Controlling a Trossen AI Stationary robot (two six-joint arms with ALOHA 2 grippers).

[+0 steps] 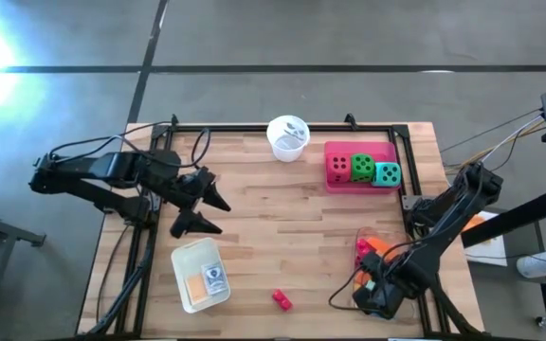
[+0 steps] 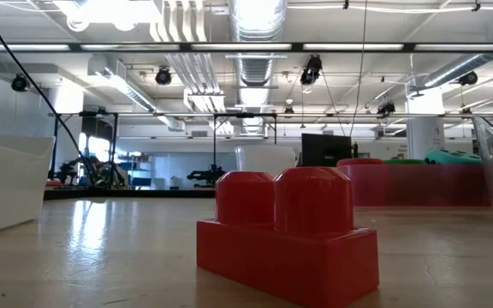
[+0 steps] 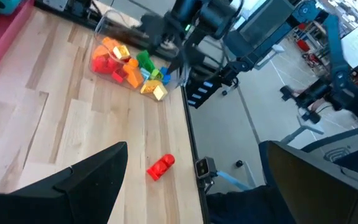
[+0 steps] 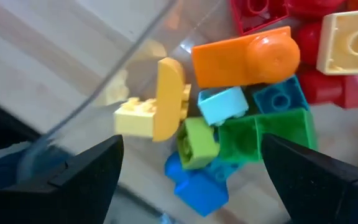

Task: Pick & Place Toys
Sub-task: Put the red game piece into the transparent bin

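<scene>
The right gripper [image 1: 375, 296] hangs with its fingers spread wide over a clear tray [image 1: 373, 248] at the table's four o'clock edge; its wrist view looks past the dark fingers [image 4: 73, 171] onto a heap of bricks [image 4: 241, 124] in orange, yellow, green, blue and red inside the tray's transparent wall, none of them pinched. From overhead the arm covers most of that heap, leaving only a red and orange corner. The left gripper [image 1: 207, 210] waits at nine o'clock, jaws apart and empty. A lone red brick [image 1: 282, 300] lies on the bare wooden table [image 1: 282, 204] toward six o'clock; the low view fills with it [image 2: 288, 233] and shows its two studs. Red, green and teal dice [image 1: 362, 169] sit in a row in the pink tray [image 1: 334, 180] at one o'clock, beside a white cup [image 1: 287, 138] at twelve. The white tray [image 1: 186, 279] at seven o'clock holds small cards [image 1: 214, 277]; the printing on them is too small to read.
</scene>
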